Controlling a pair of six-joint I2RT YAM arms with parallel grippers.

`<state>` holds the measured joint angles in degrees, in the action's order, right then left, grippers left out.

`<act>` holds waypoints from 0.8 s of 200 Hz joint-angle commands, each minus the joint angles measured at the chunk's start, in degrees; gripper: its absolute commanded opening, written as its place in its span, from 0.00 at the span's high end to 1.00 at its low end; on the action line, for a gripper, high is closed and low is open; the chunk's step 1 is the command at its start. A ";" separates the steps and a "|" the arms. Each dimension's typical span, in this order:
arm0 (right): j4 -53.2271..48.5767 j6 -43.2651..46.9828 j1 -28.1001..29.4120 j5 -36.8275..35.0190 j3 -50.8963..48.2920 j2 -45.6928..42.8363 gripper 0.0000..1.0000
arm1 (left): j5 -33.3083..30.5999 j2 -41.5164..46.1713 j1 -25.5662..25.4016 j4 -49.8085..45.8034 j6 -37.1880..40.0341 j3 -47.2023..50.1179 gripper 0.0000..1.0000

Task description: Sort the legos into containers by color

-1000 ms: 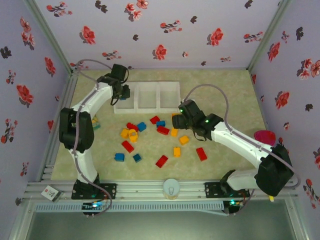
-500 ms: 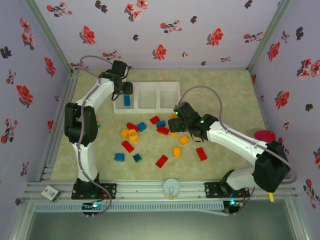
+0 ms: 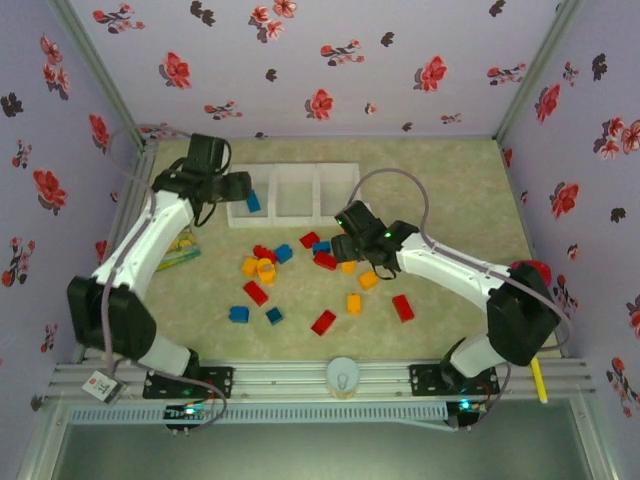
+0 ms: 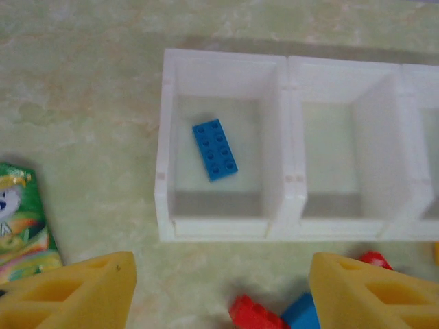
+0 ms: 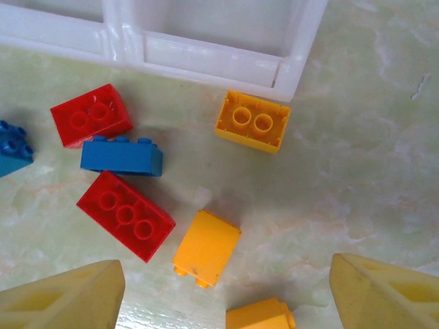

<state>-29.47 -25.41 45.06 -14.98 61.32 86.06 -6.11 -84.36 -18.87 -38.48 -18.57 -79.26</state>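
blue lego (image 4: 215, 149) | inside leftmost compartment (image 4: 162, 137) | beyond spread left pincer (image 4: 221, 266)

Table (image 3: 450, 190): pale green marbled top. White three-compartment tray (image 4: 285, 144) sits toward the far side, with loose red, blue and yellow-orange legos (image 3: 323, 322) scattered just in front. Green snack packet (image 3: 180, 250) near the left edge, pink cup (image 3: 530, 270) near the right.

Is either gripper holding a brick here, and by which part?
Nothing is held. The left gripper is open, the blue brick lying free in the tray; the right gripper is open above loose bricks.
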 commanded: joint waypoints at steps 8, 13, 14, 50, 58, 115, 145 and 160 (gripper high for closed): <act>0.24 -7.87 0.42 -2.16 2.08 3.14 0.23 | 0.38 5.33 -2.48 -0.81 -4.25 6.69 0.29; 0.37 -8.53 0.44 -2.35 2.26 3.52 0.23 | 0.38 6.15 -2.88 -0.82 -4.86 7.56 0.29; 0.33 -8.65 0.45 -2.38 2.24 3.55 0.23 | 0.35 6.27 -2.90 -0.81 -4.92 7.73 0.29; 0.58 -10.97 0.43 -3.44 2.63 5.99 0.28 | 0.49 10.42 -4.10 -0.50 -7.19 12.37 0.28; 0.43 -11.45 0.40 -3.27 2.78 6.76 0.29 | 0.98 11.21 -4.31 0.60 -6.41 13.38 0.27; 4.11 -12.55 0.46 -1.90 0.74 10.19 0.33 | 1.38 11.78 -4.52 1.95 -6.13 14.98 0.22; 5.21 -13.21 0.45 -1.26 0.32 12.11 0.36 | 1.36 11.09 -4.59 1.39 -6.35 14.49 0.22; 5.17 -13.78 0.43 -1.32 0.35 12.93 0.38 | 1.31 11.20 -4.57 1.38 -6.61 14.49 0.21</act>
<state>-25.23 -36.88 45.08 -16.27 62.52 97.60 -5.28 -73.12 -23.05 -37.28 -23.94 -64.42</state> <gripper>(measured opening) 0.634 0.784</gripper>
